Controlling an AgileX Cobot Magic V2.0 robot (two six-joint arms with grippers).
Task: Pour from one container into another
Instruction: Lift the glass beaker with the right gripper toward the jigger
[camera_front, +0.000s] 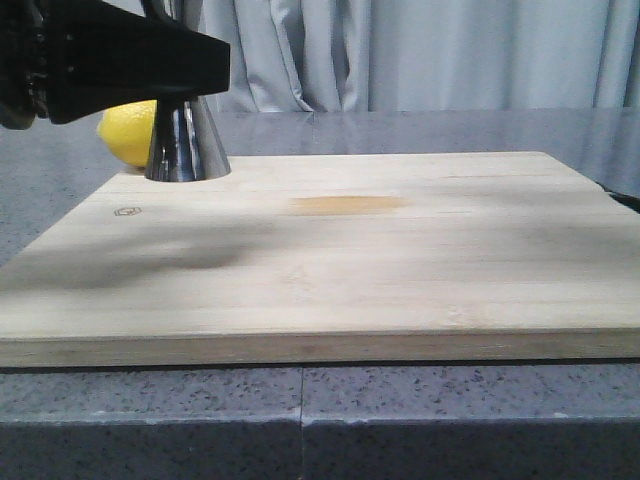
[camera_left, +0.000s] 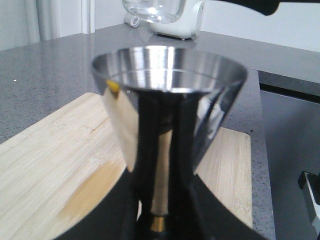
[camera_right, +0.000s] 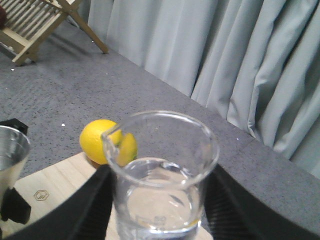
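The steel jigger (camera_front: 186, 145) is held in the air above the left part of the wooden board (camera_front: 330, 260). My left gripper (camera_left: 160, 222) is shut on its narrow waist at the gold band, and its wide top cup (camera_left: 169, 85) fills the left wrist view. The black left arm (camera_front: 120, 55) hides the jigger's upper half in the front view. My right gripper (camera_right: 162, 210) is shut on the clear glass beaker (camera_right: 162, 170), held upright in the air with a little clear liquid at the bottom. The beaker (camera_left: 154, 10) hangs above and beyond the jigger. The jigger's rim (camera_right: 10, 147) shows beside the beaker.
A yellow lemon (camera_front: 128, 130) lies just behind the jigger at the board's far left edge. A wooden rack (camera_right: 35, 22) stands further off on the grey counter, and a white appliance (camera_left: 181, 26) stands at its back. Curtains hang behind.
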